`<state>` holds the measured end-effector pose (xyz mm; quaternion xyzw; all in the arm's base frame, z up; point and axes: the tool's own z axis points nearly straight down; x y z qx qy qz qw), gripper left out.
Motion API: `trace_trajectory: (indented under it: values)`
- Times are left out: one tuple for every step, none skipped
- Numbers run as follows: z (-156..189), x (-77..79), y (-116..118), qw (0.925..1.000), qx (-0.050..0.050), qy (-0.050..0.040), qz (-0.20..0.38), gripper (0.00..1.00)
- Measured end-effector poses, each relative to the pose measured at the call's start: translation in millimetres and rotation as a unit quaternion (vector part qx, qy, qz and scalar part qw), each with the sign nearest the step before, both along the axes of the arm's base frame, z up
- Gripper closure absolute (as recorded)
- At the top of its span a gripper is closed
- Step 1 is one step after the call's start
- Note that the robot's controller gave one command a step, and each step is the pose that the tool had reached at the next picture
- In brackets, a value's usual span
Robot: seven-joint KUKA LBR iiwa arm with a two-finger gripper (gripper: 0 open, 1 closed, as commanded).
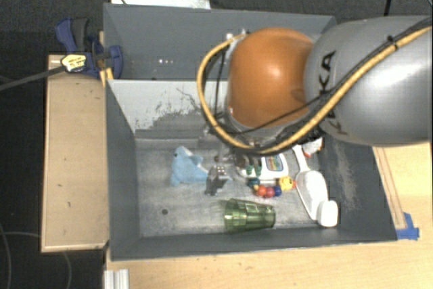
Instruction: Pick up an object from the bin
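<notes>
My gripper (216, 181) reaches down below the orange cover to the middle of the bin floor. Just left of it lies a light blue soft thing (184, 167), very near or touching it. A dark green ribbed cup (249, 214) lies on its side in front of the gripper, toward the near wall. To the right of the gripper, partly under the arm, sits a small white toy with coloured beads (269, 185).
A white bottle with a white cap (316, 197) lies at the right of the bin floor. A red and white piece (312, 145) shows by the arm at the right. The arm and its cover hide the back middle of the bin.
</notes>
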<state>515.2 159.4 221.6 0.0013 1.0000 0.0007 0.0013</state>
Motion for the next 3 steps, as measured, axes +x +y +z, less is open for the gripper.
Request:
trace_trajectory:
  values:
    - [-69.2,16.8,-15.6,0.9998,0.001,-0.0024,-0.022,0.0]
    - [-149.3,54.1,-39.8,0.9989,0.001,-0.0014,-0.046,0.0]
    - [-148.8,53.1,-28.6,0.997,0.0,-0.0019,-0.077,0.0]
